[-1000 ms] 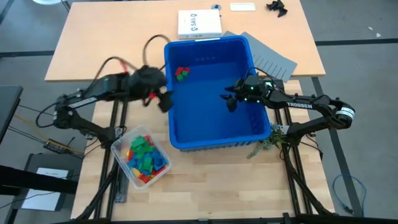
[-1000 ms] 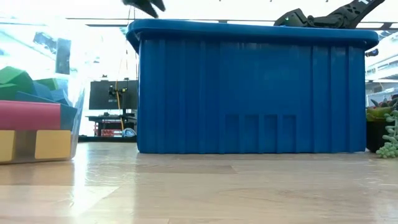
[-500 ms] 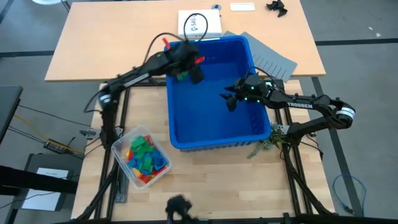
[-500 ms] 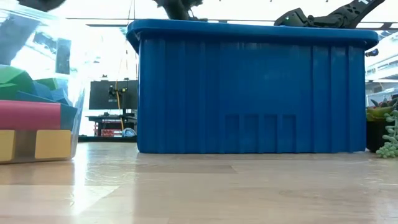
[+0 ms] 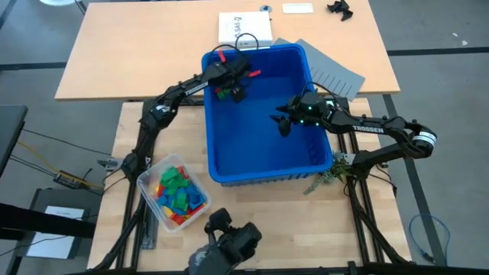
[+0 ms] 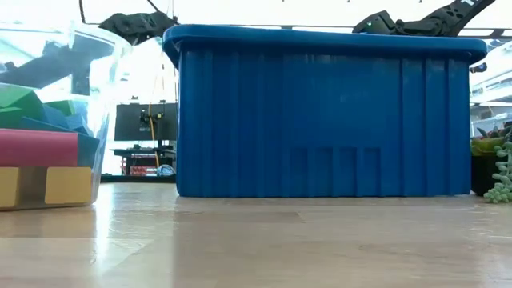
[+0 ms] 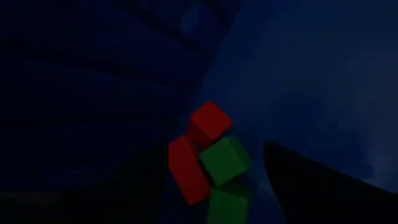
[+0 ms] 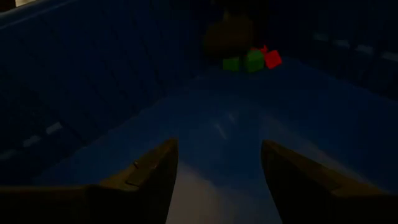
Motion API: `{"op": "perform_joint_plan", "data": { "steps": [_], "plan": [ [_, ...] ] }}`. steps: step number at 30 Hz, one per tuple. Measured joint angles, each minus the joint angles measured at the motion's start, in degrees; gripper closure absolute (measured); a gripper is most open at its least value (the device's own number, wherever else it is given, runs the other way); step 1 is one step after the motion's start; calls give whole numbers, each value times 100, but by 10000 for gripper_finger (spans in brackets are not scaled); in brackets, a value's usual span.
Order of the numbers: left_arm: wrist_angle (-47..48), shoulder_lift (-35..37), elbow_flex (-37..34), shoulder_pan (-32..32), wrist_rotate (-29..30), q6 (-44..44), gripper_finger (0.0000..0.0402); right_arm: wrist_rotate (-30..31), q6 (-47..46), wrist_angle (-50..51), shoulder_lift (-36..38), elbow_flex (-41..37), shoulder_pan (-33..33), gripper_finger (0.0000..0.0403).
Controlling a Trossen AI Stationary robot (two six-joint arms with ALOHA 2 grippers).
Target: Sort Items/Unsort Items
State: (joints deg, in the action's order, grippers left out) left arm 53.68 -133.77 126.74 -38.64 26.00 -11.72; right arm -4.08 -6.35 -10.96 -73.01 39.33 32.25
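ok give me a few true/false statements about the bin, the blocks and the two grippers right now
1. The left gripper is over the far left corner of the blue bin. True.
2. The left gripper holds a green block. False: its fingers stand open either side of the red and green blocks, gripping none.
3. The right gripper hangs outside the bin. False: it is open inside the bin, near the right wall.
4. The clear container beside the bin holds mixed-colour blocks. True.
5. Blocks cover the whole bin floor. False: only a small cluster lies in one corner.
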Motion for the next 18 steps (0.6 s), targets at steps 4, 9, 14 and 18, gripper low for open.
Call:
{"op": "perform_joint_plan", "data": {
  "steps": [4,9,14,18],
  "plan": [
    [-44,-257,0,-91,3,-201,129,0,11,0,0,0,0,174],
    [28,-556,0,-174,28,-287,129,0,52,9,0,0,0,174],
    [537,-720,2,-185,-439,-124,129,0,52,36,0,0,0,174],
    [666,-703,13,-152,-1229,-1,129,0,52,55,0,0,0,174]
  ]
}}
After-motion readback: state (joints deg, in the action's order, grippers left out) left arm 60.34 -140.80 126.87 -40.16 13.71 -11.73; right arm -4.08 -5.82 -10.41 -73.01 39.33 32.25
